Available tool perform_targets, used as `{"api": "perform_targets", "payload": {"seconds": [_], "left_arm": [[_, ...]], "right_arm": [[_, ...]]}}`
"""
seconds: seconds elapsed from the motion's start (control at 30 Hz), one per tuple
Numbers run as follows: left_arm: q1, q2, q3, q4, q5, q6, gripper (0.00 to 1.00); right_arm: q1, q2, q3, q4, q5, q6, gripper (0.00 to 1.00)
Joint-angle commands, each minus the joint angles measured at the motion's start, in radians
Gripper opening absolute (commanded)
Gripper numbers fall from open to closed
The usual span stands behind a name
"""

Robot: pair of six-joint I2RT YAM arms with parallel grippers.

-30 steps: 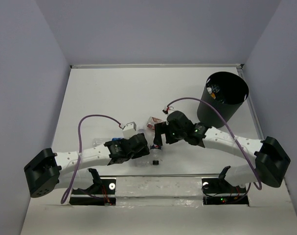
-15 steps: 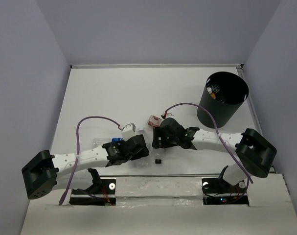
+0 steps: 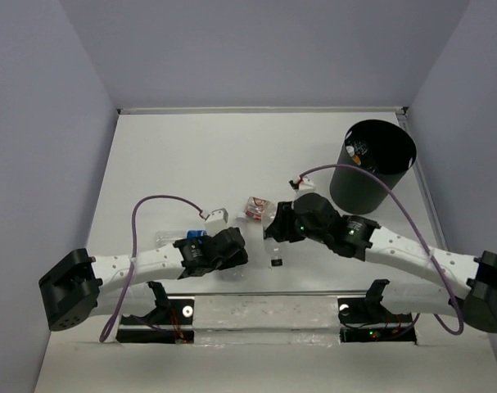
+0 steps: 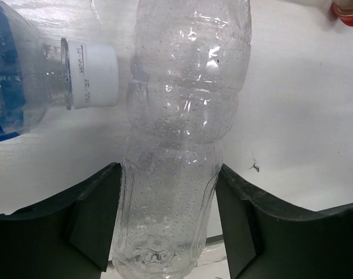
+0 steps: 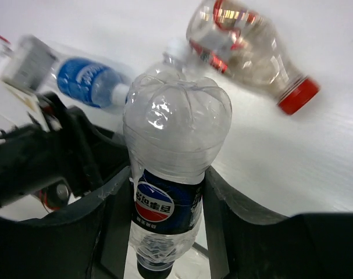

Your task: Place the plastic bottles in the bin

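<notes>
An unlabelled clear bottle point(image 4: 182, 116) lies on the white table, and my left gripper point(image 4: 168, 174) is shut on its lower body, both fingers against its sides. My right gripper point(image 5: 167, 174) is shut on a dark-labelled bottle point(image 5: 170, 145), whose black cap point(image 3: 274, 263) points toward the near edge. A blue-labelled bottle point(image 4: 19, 75) with a white cap lies just left of the left gripper point(image 3: 233, 252). A red-and-white-labelled bottle point(image 5: 246, 52) with a red cap lies beyond the right gripper point(image 3: 274, 237). The black bin point(image 3: 371, 168) stands at the back right.
The two grippers are close together near the table's front middle. Purple cables loop above both wrists. Something white and orange point(image 3: 357, 152) shows inside the bin. Grey walls enclose the table on three sides.
My right gripper has closed on the dark-labelled bottle and risen slightly, its black cap moving with it. The left gripper closed slightly further on the unlabelled bottle.
</notes>
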State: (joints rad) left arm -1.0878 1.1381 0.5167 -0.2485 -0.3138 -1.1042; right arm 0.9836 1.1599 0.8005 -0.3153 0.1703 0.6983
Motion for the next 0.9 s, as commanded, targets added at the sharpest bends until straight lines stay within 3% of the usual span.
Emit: {"api": "perform_targets", "payload": {"seconds": [0.0, 0.17, 0.3, 0.53, 0.7, 0.77, 0.87], "left_arm": [[-0.018, -0.052, 0.006, -0.009, -0.008, 0.02, 0.53], [-0.049, -0.141, 0.035, -0.012, -0.044, 0.027, 0.5], [-0.066, -0.201, 0.077, 0.005, -0.083, 0.082, 0.46], [-0.067, -0.236, 0.179, 0.116, -0.114, 0.217, 0.45], [-0.067, -0.209, 0.281, 0.218, -0.123, 0.341, 0.46], [-0.067, -0.18, 0.339, 0.271, -0.12, 0.403, 0.46], [-0.067, -0.135, 0.4, 0.36, -0.101, 0.458, 0.46]], "right_arm": [[0.006, -0.123, 0.213, -0.143, 0.292, -0.156, 0.28], [-0.124, -0.164, 0.509, -0.171, 0.539, -0.415, 0.25], [-0.4, -0.119, 0.629, -0.047, 0.63, -0.606, 0.25], [-0.802, -0.032, 0.614, 0.087, 0.488, -0.635, 0.24], [-0.846, 0.009, 0.545, 0.122, 0.446, -0.606, 0.26], [-0.846, 0.011, 0.511, 0.122, 0.436, -0.58, 0.35], [-0.846, 0.0, 0.485, 0.122, 0.42, -0.568, 0.74]]}}
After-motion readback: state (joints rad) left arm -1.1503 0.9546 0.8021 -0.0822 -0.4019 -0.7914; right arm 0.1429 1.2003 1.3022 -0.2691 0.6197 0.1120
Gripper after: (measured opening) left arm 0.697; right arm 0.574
